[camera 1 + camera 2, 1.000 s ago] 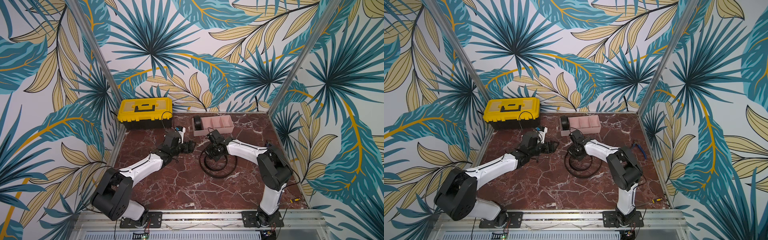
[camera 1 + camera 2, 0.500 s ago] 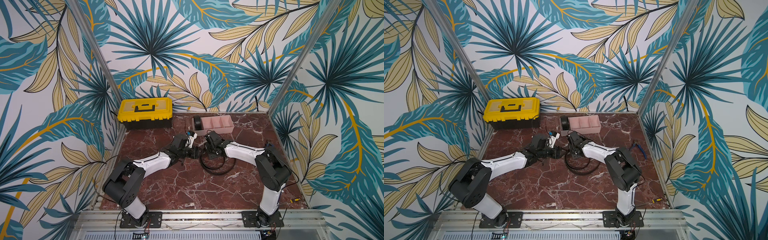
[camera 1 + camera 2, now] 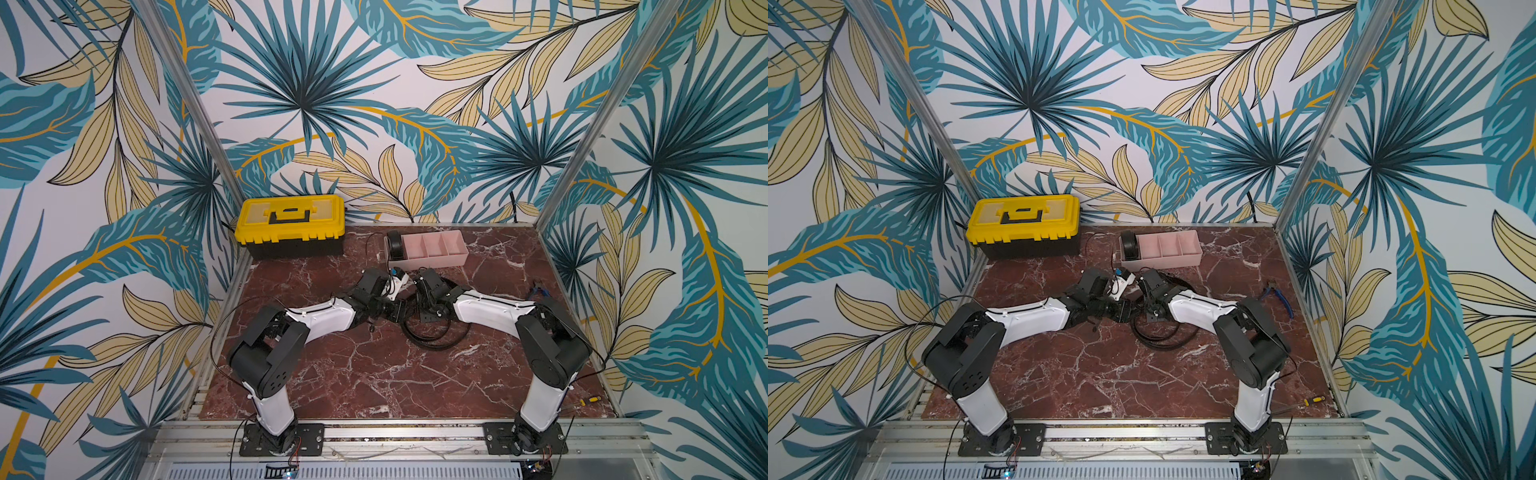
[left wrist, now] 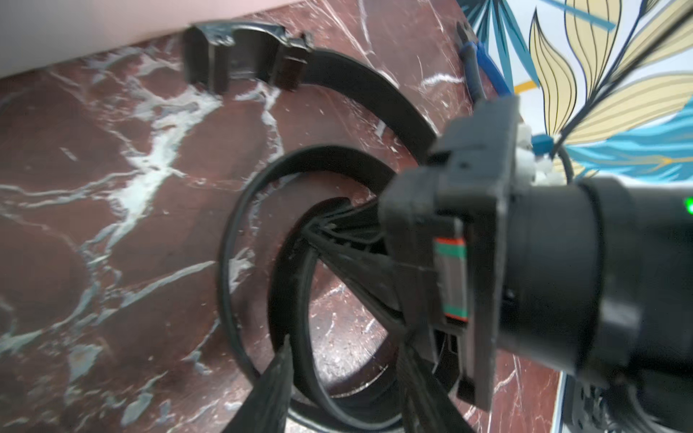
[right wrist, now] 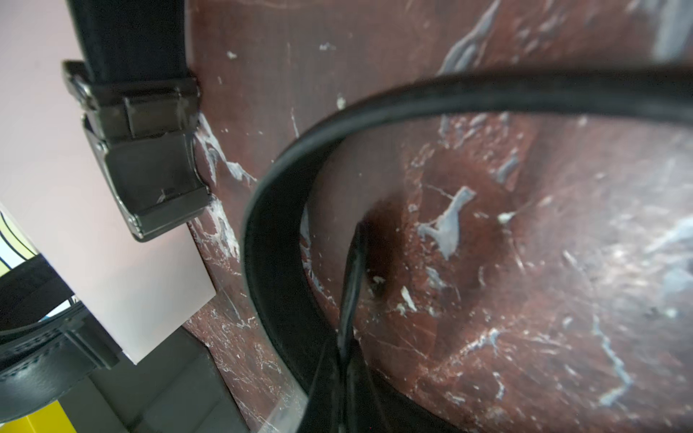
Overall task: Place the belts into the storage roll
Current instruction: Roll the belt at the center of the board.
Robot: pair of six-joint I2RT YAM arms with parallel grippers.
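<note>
1. Red-brown marble covers the bench [image 3: 353, 374], which carries everything here.
2. The storage roll [image 3: 440, 259], a pale pink tray with four compartments, sits near the back edge, about midway along it.
3. A coiled belt [image 3: 395, 245] stands on edge in the end compartment of the storage roll nearest the toolbox [image 3: 291, 220]. The other three compartments show only their pink floors.
4. The toolbox, yellow with a black base, stands in the back left corner of the bench, apart from the tray.
5. A loose belt [image 3: 432, 343] lies in wide black loops on the bench, in front of the storage roll and near the bench's middle.
6. Its dark metal buckle [image 5: 150, 150] lies at the foot of the tray's front wall. The right wrist view shows it right against the pink plastic.
7. The right end effector [image 3: 430, 311] reaches down into the loops. Its fingers [image 5: 350, 285] are pressed together, with at most a single strand of the loose belt between them.
8. The left end effector [image 3: 402, 312] meets it from the other side, just beside it. In the left wrist view its fingers [image 4: 275, 378] stand apart with a strand of the loose belt running between them. Whether they touch the strap cannot be told.
9. Both arms stretch from the front edge towards the centre, their wrists almost meeting in front of the tray.
10. Blue-handled pliers [image 3: 540, 289] lie near the right edge, and a yellow-handled screwdriver [image 3: 590, 400] lies near the front right corner.
</note>
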